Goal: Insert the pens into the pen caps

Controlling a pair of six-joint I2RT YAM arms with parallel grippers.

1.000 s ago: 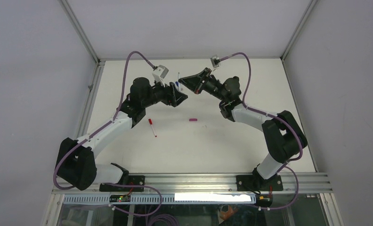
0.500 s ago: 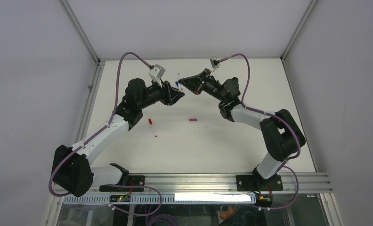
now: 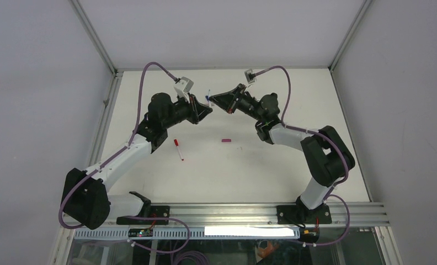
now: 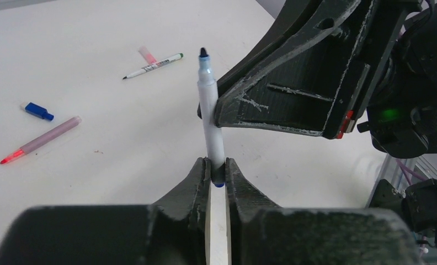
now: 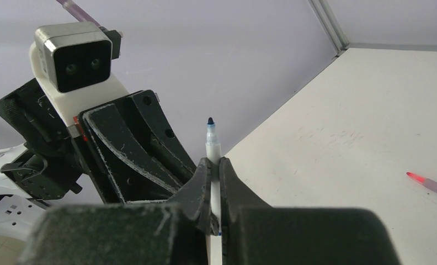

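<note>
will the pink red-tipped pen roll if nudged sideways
Probably: the slim round pink pen with a red tip lies flat on the smooth white table, nothing touching it. Its thin straight barrel looks stiff and light.

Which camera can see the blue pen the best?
The left wrist camera. There the blue pen stands almost whole, from its blue tip down its white barrel. The right wrist camera shows only its top poking above the right gripper. From the top camera it is just a tiny speck.

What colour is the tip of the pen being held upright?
Blue. The pen shows it best in the left wrist view.
</note>
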